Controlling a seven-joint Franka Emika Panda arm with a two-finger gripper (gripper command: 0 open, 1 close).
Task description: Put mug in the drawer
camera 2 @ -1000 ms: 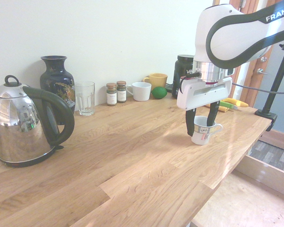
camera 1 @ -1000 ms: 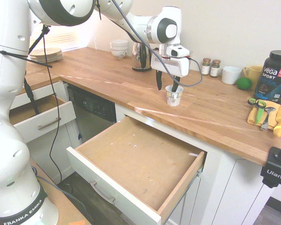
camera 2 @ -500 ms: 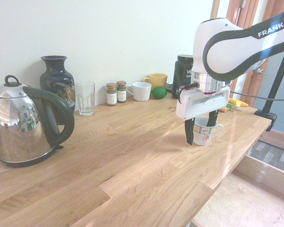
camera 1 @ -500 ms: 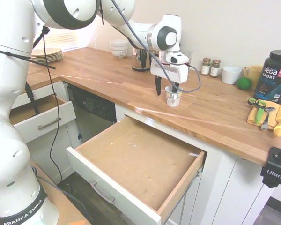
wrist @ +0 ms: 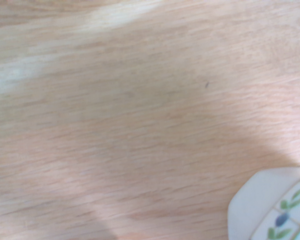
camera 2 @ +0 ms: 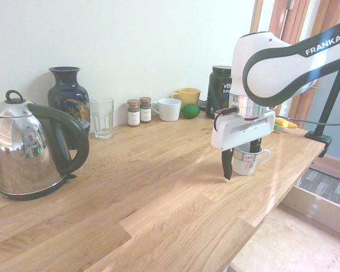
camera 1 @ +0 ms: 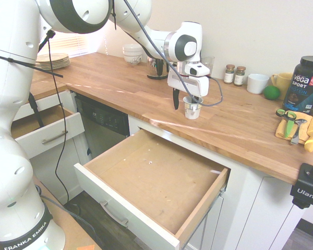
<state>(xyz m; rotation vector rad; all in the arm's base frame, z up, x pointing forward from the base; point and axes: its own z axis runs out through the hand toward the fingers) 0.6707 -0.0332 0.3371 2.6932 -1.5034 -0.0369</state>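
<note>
The mug (camera 1: 192, 109) is a small white tapered cup with faint markings, standing upright on the wooden counter near its front edge. Its handle shows in the second exterior view (camera 2: 248, 161). My gripper (camera 1: 185, 102) is open and straddles the mug's wall (camera 2: 241, 164): one finger (camera 2: 227, 165) hangs outside it, while the other dips into or behind the mug's mouth. A patterned piece of the mug (wrist: 272, 210) shows in the wrist view. Below the counter, the large drawer (camera 1: 126, 214) is pulled out wide, its wood interior bare.
A kettle (camera 2: 31, 150), vase (camera 2: 68, 96), glass (camera 2: 102, 117), spice jars (camera 2: 139, 110), white mug (camera 2: 169, 109) and yellow mug (camera 2: 187, 96) line the back wall. A black tub (camera 1: 309, 83) and a cloth with utensils (camera 1: 297, 127) sit right. A smaller drawer (camera 1: 47, 136) stands open left.
The gripper has come down lower over the mug and shifted slightly along the counter. Its fingers stay open. The mug stands in about the same spot.
</note>
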